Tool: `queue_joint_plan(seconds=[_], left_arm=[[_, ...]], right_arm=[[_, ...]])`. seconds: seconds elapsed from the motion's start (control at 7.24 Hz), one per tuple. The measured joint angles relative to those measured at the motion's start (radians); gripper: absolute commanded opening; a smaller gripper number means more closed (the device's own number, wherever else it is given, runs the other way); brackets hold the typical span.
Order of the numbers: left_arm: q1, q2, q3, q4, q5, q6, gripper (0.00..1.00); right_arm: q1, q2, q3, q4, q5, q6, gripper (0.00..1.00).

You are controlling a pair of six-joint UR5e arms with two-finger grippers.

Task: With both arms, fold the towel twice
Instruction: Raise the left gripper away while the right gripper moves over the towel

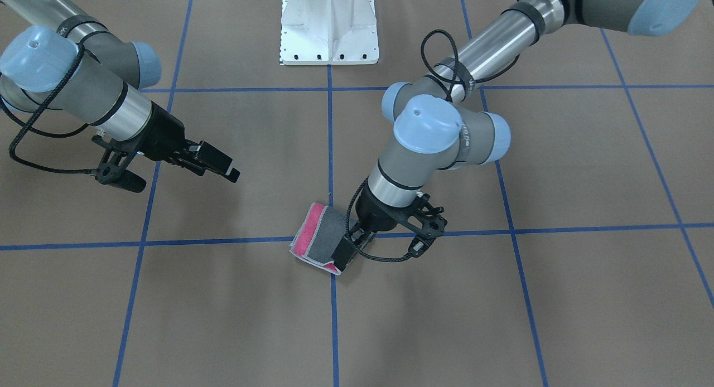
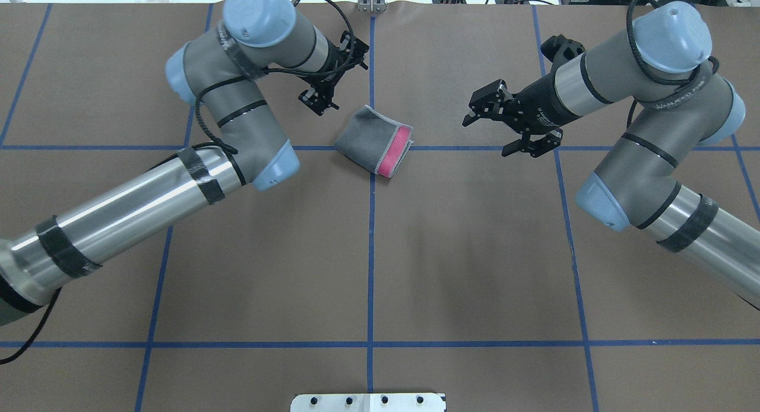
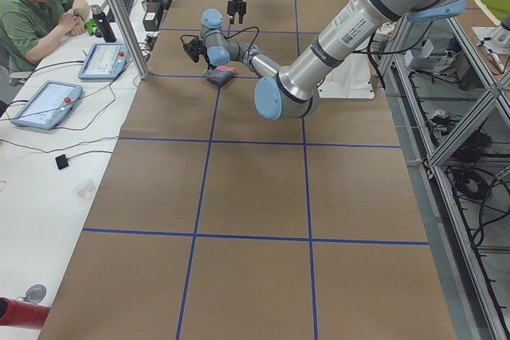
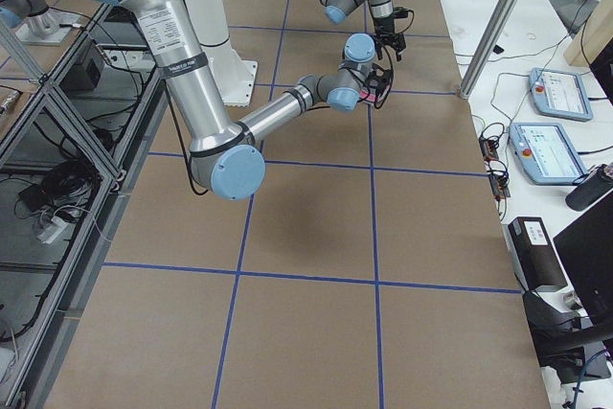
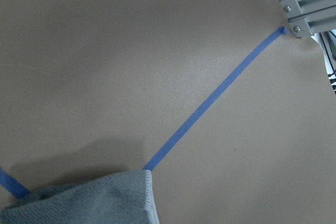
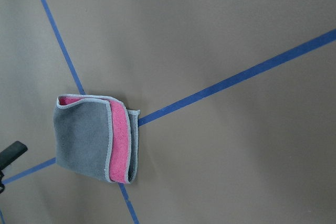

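The towel (image 2: 374, 142) lies folded on the brown table near the middle blue tape line. Its dark grey face is up, with a pink strip and a light grey border along one edge. It also shows in the front view (image 1: 318, 239), the right wrist view (image 6: 92, 137) and at the bottom of the left wrist view (image 5: 89, 203). My left gripper (image 2: 319, 102) is raised well above the table, off the towel's far-left edge, open and holding nothing (image 1: 348, 247). My right gripper (image 2: 475, 112) hovers open and empty to the right of the towel, well clear of it (image 1: 220, 165).
The white bolted pedestal base (image 1: 329, 27) stands at the robot's side of the table. Blue tape lines (image 2: 371, 252) mark a grid on the brown paper. An aluminium frame post (image 5: 310, 3) stands at the far edge. An operator (image 3: 36, 13) sits beside the table with tablets.
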Motion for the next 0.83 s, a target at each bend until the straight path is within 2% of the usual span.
queue_joint_plan(seconds=[0.28, 0.41, 0.55, 0.83], left_arm=[[-0.101, 0.182, -0.138, -0.001, -0.147, 0.186, 1.00], [-0.149, 0.280, -0.204, -0.003, -0.199, 0.300, 1.00], [-0.187, 0.363, -0.259, -0.005, -0.231, 0.403, 1.00], [-0.218, 0.431, -0.303, -0.007, -0.250, 0.492, 1.00]], right_arm=[[-0.010, 0.079, -0.053, 0.000, -0.039, -0.002, 1.00], [-0.028, 0.133, -0.093, 0.000, -0.085, -0.001, 1.00], [-0.059, 0.189, -0.141, 0.001, -0.150, 0.000, 1.00], [-0.141, 0.315, -0.276, 0.002, -0.297, 0.000, 1.00]])
